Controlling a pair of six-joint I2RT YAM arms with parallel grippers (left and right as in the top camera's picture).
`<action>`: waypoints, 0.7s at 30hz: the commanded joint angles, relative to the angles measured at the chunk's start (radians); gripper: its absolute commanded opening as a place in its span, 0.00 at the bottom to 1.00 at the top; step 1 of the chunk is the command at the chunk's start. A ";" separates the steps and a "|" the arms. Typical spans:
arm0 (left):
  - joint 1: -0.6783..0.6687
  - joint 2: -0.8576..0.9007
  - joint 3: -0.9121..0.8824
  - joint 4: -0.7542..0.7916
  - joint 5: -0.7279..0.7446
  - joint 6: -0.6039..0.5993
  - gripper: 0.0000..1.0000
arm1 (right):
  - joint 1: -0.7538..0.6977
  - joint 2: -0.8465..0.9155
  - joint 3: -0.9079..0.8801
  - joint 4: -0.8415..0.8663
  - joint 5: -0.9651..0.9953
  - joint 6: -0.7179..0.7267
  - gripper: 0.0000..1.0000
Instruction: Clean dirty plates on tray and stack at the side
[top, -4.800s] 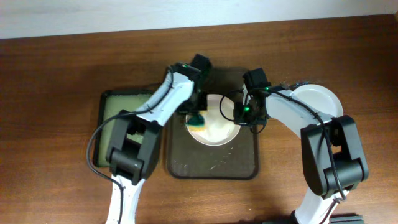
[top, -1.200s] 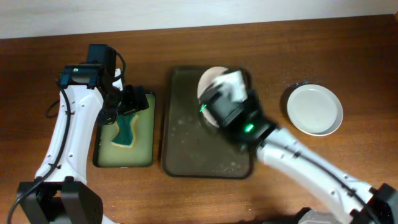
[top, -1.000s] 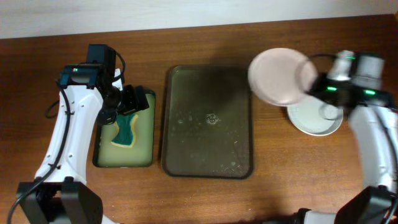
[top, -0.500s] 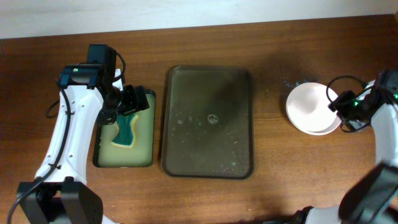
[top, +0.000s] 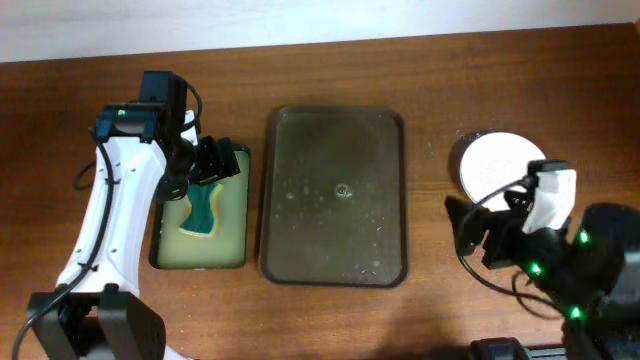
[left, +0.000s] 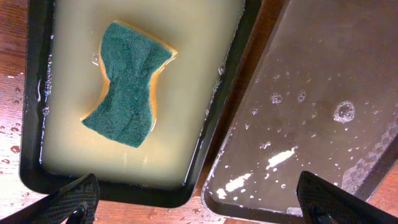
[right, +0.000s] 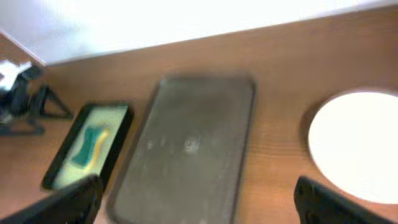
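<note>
Plates, round white shallow ones (top: 497, 165), sit on the brown wooden tabletop (top: 430, 80) right of the big dark brown rectangular tray (top: 335, 130), not touching it. Left gripper (left: 202, 199) jaws are spread wide near the green-topped yellow sponge (left: 127, 84); right gripper (right: 199, 202) jaws spread too, both empty.

The last round white plate (top: 500, 165) has left the large dark brown tray (top: 335, 200) and now sits stacked at the right. The right gripper (top: 462, 228) has withdrawn nearward, jaws apart.
</note>
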 joint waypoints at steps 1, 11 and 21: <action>0.002 -0.011 0.009 -0.001 0.003 0.000 0.99 | 0.018 -0.175 -0.205 0.152 0.107 -0.126 0.98; 0.002 -0.011 0.009 -0.002 0.003 0.000 0.99 | 0.016 -0.692 -1.057 0.735 0.080 -0.139 0.98; 0.002 -0.011 0.009 -0.002 0.003 0.000 0.99 | 0.016 -0.690 -1.144 0.920 0.080 -0.139 0.98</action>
